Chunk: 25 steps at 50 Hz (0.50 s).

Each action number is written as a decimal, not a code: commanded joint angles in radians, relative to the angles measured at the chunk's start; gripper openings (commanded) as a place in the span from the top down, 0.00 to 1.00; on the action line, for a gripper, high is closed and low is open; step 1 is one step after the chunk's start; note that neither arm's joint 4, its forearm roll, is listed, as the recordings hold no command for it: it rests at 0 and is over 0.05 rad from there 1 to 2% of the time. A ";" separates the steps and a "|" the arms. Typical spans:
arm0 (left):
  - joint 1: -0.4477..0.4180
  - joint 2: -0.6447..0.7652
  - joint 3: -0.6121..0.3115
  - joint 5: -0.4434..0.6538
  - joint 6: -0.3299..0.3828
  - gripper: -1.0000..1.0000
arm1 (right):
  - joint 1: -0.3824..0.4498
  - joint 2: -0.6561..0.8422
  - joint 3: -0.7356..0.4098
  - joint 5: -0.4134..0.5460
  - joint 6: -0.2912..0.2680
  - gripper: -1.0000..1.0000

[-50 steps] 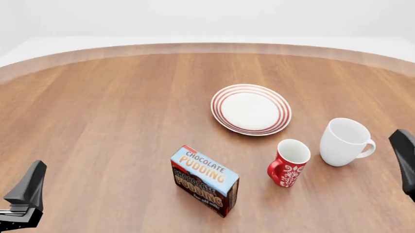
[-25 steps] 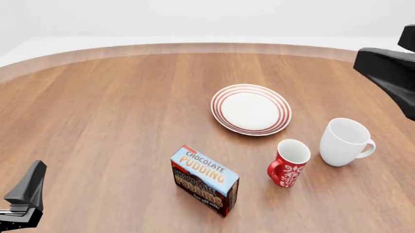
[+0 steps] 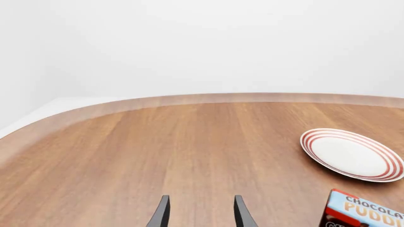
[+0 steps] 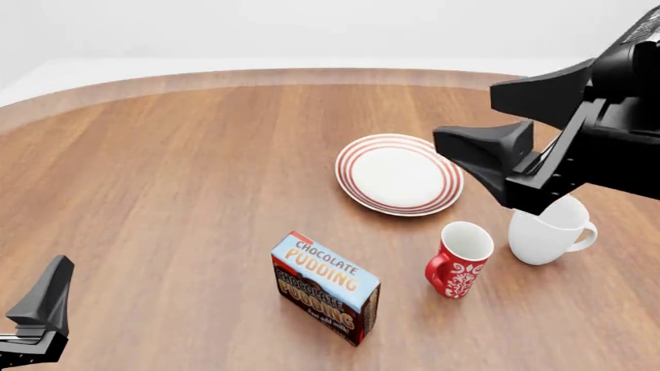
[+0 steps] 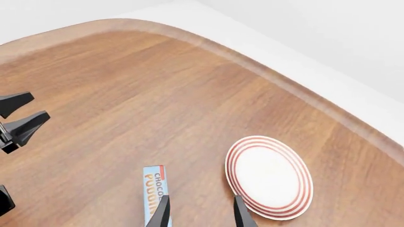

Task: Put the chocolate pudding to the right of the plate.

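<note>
pudding: the cardboard chocolate pudding [image 4: 326, 287] box stands on your wood-grain counter [image 4: 185, 193], near-left of the round red-ringed plate [image 4: 399, 174].
right hand [image 4: 484, 124]: parted, empty, above plate's right.
left hand [image 3: 200, 215]: parted, empty.

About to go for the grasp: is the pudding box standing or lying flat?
Standing. The chocolate pudding sits on a long narrow edge, light-blue face tilted up, untouched by either gripper.

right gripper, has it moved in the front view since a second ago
Yes. The right gripper has swung up from the lower right edge and then leftward, now hanging over the white mug beside the plate, jaws open.
</note>
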 commanded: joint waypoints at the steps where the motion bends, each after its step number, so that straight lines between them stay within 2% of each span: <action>1: 0.000 0.000 0.000 0.000 0.000 0.00 | 0.050 0.084 0.037 -0.059 0.009 0.00; 14: 0.000 0.000 0.000 0.000 0.000 0.00 | 0.056 0.186 0.052 -0.133 -0.002 0.00; 25: 0.000 0.000 0.000 0.000 0.000 0.00 | 0.081 0.221 0.088 -0.173 0.010 0.00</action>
